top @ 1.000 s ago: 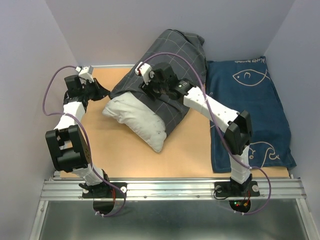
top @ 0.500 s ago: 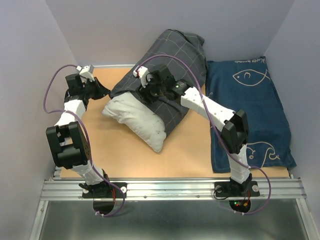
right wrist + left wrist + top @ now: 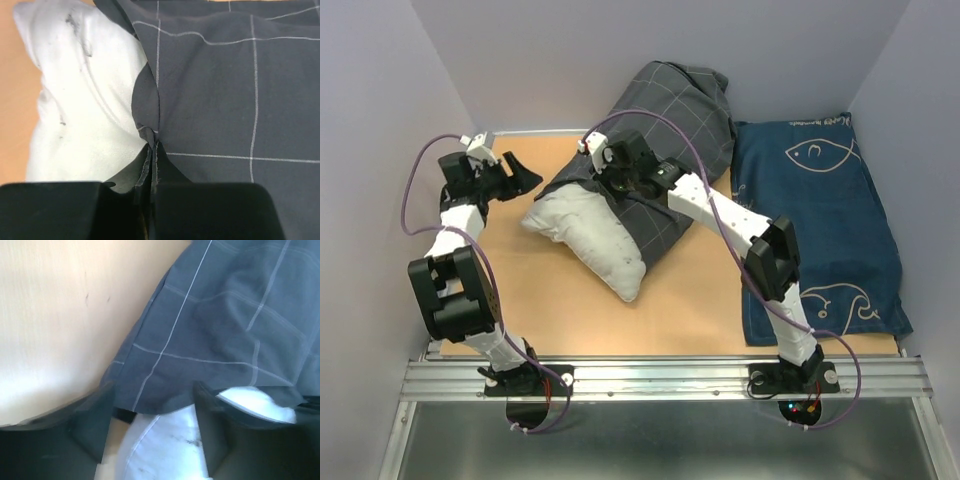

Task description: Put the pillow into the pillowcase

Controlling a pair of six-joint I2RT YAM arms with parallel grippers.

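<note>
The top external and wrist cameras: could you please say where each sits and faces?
Top external: above, behind the bases, looking down; both arms show.
Left wrist: faces dark grey grid-patterned fabric pillowcase edge over plump white pillow; open left gripper shows.
Right wrist: looks down; right gripper pinches the pillowcase.
Shared: pillowcase, pillow.

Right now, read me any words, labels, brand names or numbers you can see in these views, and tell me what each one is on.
No text here can be read.
On the navy blue cloth with white fish drawings: a short white line of script near its far edge, too small to read.
On the dark grey grid-patterned fabric pillowcase and the plump white stuffed pillow: no writing, only grid lines and dark specks.
</note>
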